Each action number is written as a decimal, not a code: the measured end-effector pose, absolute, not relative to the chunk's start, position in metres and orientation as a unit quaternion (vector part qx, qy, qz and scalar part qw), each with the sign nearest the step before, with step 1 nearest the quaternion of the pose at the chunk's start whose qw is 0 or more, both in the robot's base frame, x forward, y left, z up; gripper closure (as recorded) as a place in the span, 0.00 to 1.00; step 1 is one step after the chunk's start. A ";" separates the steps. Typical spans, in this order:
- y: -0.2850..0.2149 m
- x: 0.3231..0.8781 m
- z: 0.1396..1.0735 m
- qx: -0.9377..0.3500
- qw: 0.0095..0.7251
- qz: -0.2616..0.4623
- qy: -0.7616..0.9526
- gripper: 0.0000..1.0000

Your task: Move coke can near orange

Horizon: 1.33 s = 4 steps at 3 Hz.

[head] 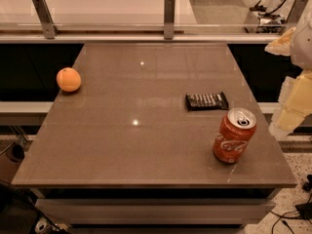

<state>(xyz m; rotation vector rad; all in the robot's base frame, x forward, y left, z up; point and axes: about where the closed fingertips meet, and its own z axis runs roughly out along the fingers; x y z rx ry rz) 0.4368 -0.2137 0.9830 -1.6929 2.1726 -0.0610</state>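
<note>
nothing done yet: coke can [234, 135] sits by the right front corner of the counter [146, 145], orange [68, 79] at its left edge, well apart; pincer [292, 106] off the right edge, state i cannot tell.

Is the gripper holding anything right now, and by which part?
Nothing is held. The pale gripper hangs right of the brown table, apart from the red-orange soda can on it.

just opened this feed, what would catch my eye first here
The can stands upright near the table's front right corner. The orange sits alone at the left edge, far from it. The gripper hangs off the table's right side, apart from the can.
</note>
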 end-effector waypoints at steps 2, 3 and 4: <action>-0.240 0.429 0.935 -0.609 0.285 0.100 0.733 0.00; -0.241 0.423 0.914 -0.603 0.354 0.172 0.693 0.00; -0.231 0.420 0.909 -0.586 0.422 0.240 0.649 0.00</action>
